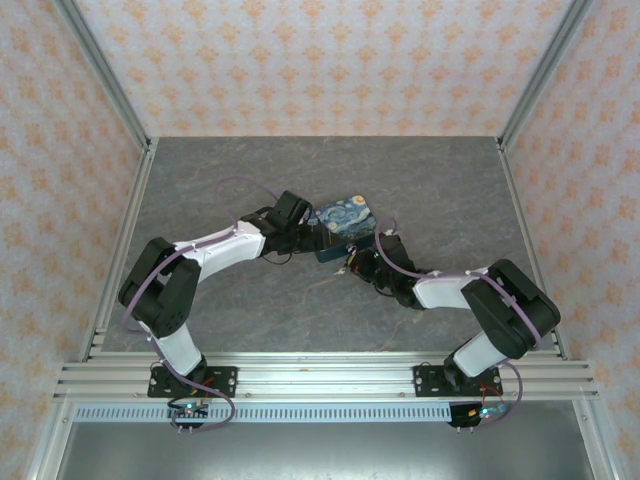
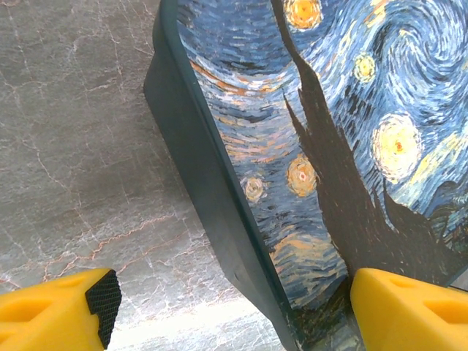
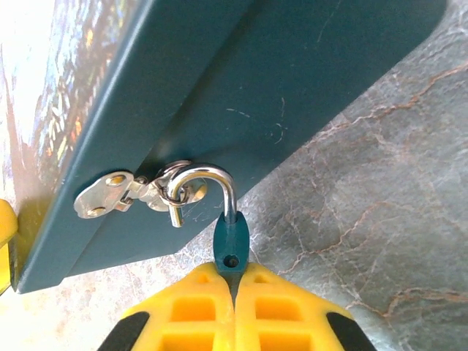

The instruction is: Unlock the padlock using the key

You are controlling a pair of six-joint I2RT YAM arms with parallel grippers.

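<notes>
Top external: found Starry Night box [image 1: 342, 218] near the middle of the grey table [image 1: 250, 170], with left gripper [image 1: 297, 222] at its left end and right gripper [image 1: 352, 262] at its near edge. Could not tell finger states from up here, too small.

Left wrist: saw left gripper [image 2: 234, 314] spread wide, straddling the box [image 2: 329, 146] rim. Noted left pad [image 2: 102, 298] clear of the dark wall, bare table between. Placed the other finger [image 2: 409, 307] on the painted lid side, contact unclear. Logged as released, not clamping.

Right wrist: saw right gripper [image 3: 234, 281] clenched on the teal padlock [image 3: 231, 241] body, just beside the box's dark side wall [image 3: 292, 73]. Traced silver shackle [image 3: 208, 177] from the body up through the hasp [image 3: 110, 196] ring. Noted its short leg hanging free of the body, so judged lock probably sprung, not certain.

Risks, as judged: pulling or twisting while hooked would drag the whole box, given nothing clamping it on the left. Could also lose the tiny body from the pads, or bend the hasp by yanking sideways.
</notes>
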